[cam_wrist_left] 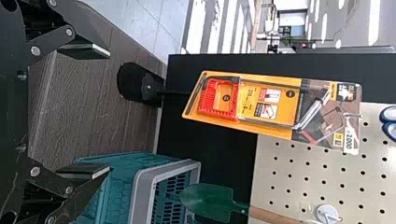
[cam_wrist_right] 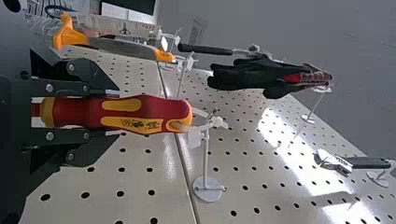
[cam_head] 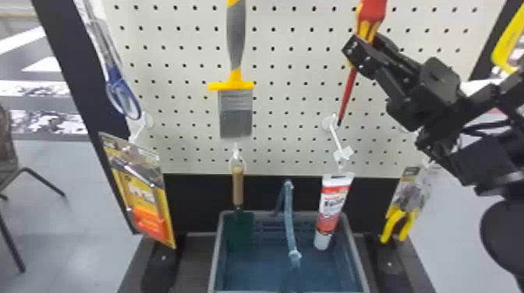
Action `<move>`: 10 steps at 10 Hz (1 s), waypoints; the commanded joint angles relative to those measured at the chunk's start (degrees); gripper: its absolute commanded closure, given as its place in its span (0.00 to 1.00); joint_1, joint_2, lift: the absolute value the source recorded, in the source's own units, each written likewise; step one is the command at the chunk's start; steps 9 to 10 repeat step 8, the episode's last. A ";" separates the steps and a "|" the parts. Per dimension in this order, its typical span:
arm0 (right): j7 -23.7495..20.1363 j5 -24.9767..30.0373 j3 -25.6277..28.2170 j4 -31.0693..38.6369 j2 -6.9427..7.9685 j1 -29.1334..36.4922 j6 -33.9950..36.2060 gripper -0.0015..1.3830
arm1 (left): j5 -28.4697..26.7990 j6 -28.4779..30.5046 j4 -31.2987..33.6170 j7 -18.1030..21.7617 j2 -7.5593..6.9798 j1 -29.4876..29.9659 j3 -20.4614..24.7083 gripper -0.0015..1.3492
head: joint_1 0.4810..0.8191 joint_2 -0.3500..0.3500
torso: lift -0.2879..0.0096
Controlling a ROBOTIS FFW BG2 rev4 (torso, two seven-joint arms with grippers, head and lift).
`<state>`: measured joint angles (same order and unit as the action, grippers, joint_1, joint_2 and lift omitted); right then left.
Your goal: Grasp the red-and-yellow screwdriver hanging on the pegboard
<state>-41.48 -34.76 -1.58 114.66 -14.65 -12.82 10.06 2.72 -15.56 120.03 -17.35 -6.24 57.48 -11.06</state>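
Bare pegboard [cam_head: 187, 38] lies open between the paintbrush [cam_head: 236, 113] and our right hand [cam_head: 361, 56]; the black frame [cam_head: 497, 33] edges it on either side. Below sits a gray-rimmed basket [cam_head: 216, 249], with pale floor [cam_head: 78, 187] around the stand. Our left hand [cam_wrist_left: 109, 112] has its fingers apart. Our right hand clasps the red-and-yellow screwdriver [cam_head: 372, 15] by its handle, whose end meets the white hook [cam_wrist_right: 206, 158], shaft pointing downward.

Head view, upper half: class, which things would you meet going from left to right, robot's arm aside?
Blue-handled scissors → paintbrush → red-and-yellow screwdriver → yellow item at the right edge.
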 commanded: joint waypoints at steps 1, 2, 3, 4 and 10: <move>-0.01 0.04 0.00 0.16 0.06 0.30 -0.13 0.92 | 0.00 0.00 0.00 0.03 0.00 0.02 0.07 0.31 | 0.20 0.50 | 0.63; 0.08 0.04 0.00 0.30 0.15 0.43 -0.13 0.92 | 0.00 0.00 0.00 -0.06 0.00 0.02 0.07 0.31 | 0.20 0.50 | 0.63; 0.17 0.04 0.00 0.44 0.15 0.43 -0.13 0.93 | 0.00 0.00 0.00 -0.06 0.00 0.02 0.07 0.31 | 0.20 0.50 | 0.63; 0.17 0.04 0.00 0.44 0.15 0.43 -0.13 0.93 | 0.00 0.00 0.00 0.03 0.00 0.02 0.07 0.31 | 0.20 0.50 | 0.63; 0.17 0.04 0.00 0.44 0.15 0.55 -0.13 0.92 | -0.09 0.00 0.00 0.03 0.00 0.02 -0.02 0.31 | 0.20 0.50 | 0.63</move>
